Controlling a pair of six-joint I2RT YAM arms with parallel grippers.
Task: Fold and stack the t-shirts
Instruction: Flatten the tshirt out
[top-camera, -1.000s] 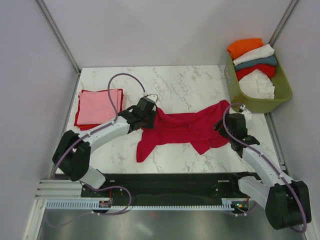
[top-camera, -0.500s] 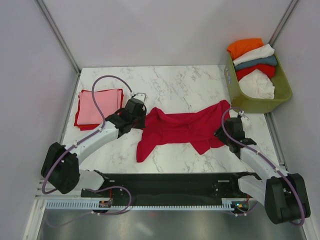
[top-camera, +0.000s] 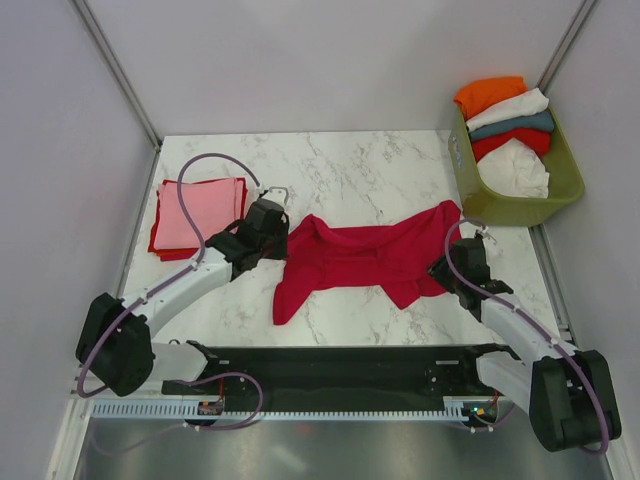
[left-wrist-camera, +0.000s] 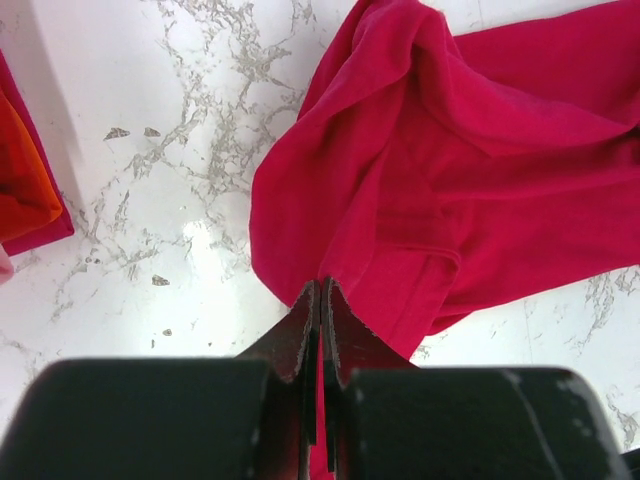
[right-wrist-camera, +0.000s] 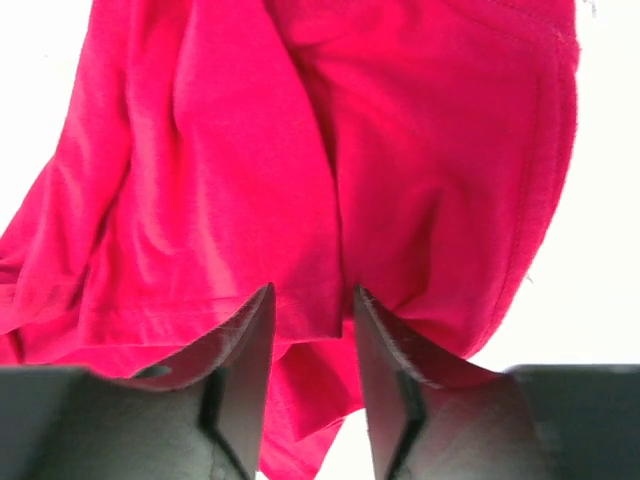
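Observation:
A crimson t-shirt (top-camera: 360, 255) lies crumpled and stretched across the middle of the marble table (top-camera: 350, 170). My left gripper (top-camera: 282, 236) is at its left end, shut on a pinch of the crimson cloth (left-wrist-camera: 420, 170), which shows between the fingertips of that gripper (left-wrist-camera: 320, 286). My right gripper (top-camera: 448, 268) is low over the shirt's right end. In the right wrist view its jaws stand apart around a folded edge of the crimson shirt (right-wrist-camera: 300, 160), with the gripper (right-wrist-camera: 312, 292) touching the cloth. A pink t-shirt (top-camera: 198, 213) lies folded at the table's left on a folded red one.
An olive-green basket (top-camera: 566, 190) stands at the back right, off the table's corner. It holds orange (top-camera: 490, 94), white (top-camera: 512, 107), teal (top-camera: 518, 125), red (top-camera: 510, 142) and another white (top-camera: 520, 170) shirt. Grey walls close in the table on three sides.
My left gripper has drawn the shirt's left end a little to the left. My right gripper has come down nearer onto the shirt's right end and its jaws have narrowed.

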